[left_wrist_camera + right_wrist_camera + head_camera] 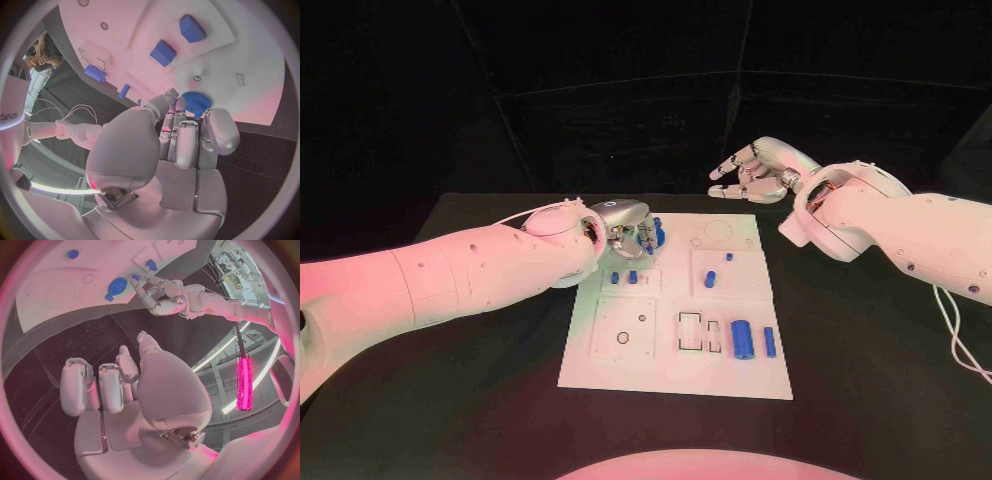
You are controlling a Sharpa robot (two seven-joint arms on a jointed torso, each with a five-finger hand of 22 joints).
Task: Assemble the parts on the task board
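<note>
The white task board [675, 380] lies in the middle of the black table. My left hand [626, 230] hovers over its far left corner and pinches a small blue peg [659, 234] at its fingertips. In the left wrist view a blue gear [197, 102] lies on the board, just beyond the fingers of the left hand [181, 145]. My right hand [754, 174] hangs in the air beyond the board's far edge, fingers apart and holding nothing. From the right wrist, the right hand [125, 385] faces the gear [117, 287] and the left hand [156, 290].
Two blue blocks [623, 277] stand on the board near the left hand. A short cylinder [710, 277] and a small peg [728, 257] lie mid-board. A thick cylinder [743, 340] and a thin bar [769, 342] lie at the near right.
</note>
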